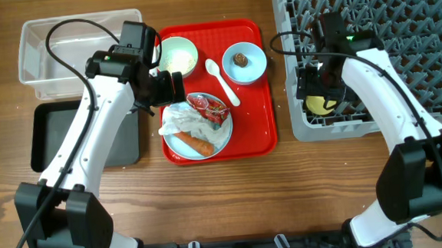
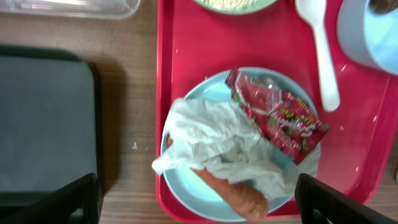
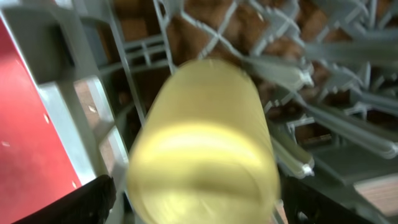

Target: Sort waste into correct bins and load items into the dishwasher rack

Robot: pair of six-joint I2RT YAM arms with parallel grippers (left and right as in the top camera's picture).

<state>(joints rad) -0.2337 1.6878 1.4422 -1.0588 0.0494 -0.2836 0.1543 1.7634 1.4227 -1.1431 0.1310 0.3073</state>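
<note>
Overhead | left arm bent over plate | left fingers apart | right fingers flank yellow cup, grip unclear

I think I am in a robot test room: the dishwasher rack sits right on my wooden table.

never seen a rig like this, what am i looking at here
Two robot arms work at a table. One picture looks down from above; the other two come from a camera on each wrist. A red tray holds a green bowl, a blue bowl, a spoon and a plate with napkin, wrapper and carrot. The left gripper hangs open over the plate, holding nothing. The right gripper straddles a yellow cup in the grey rack; whether it grips is unclear. A clear tub and black tray lie beside the red tray.
</note>
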